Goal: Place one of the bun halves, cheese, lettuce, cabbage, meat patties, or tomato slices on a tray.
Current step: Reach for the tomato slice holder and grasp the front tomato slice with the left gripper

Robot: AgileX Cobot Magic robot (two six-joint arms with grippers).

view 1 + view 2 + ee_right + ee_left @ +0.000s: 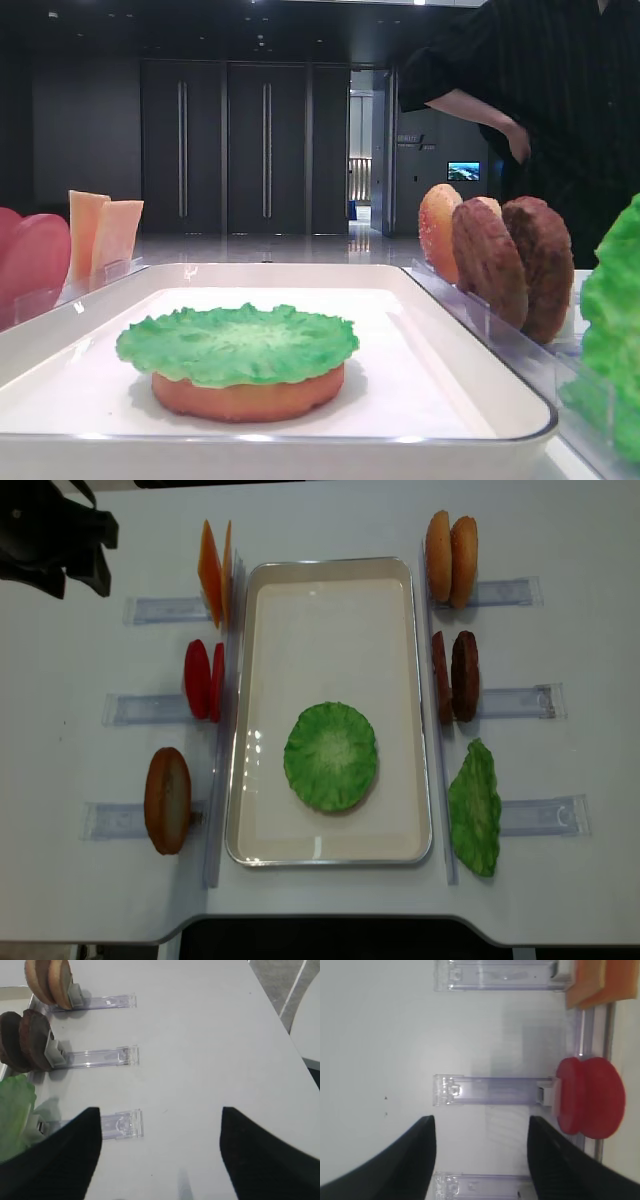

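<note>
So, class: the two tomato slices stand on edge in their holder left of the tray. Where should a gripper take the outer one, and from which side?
Grip the tomato slices' outer disc across its flat faces at the top rim, coming from above. It stands upright, its lower edge in the clear holder.

Six narrow clear plastic holders (155, 609) lie flat on the smooth white worktop (330, 515), three down each side. Behind the worktop stands a dark wall with tall double doors (225, 148), and a person in a dark striped shirt (540, 95) stands at right.
</note>
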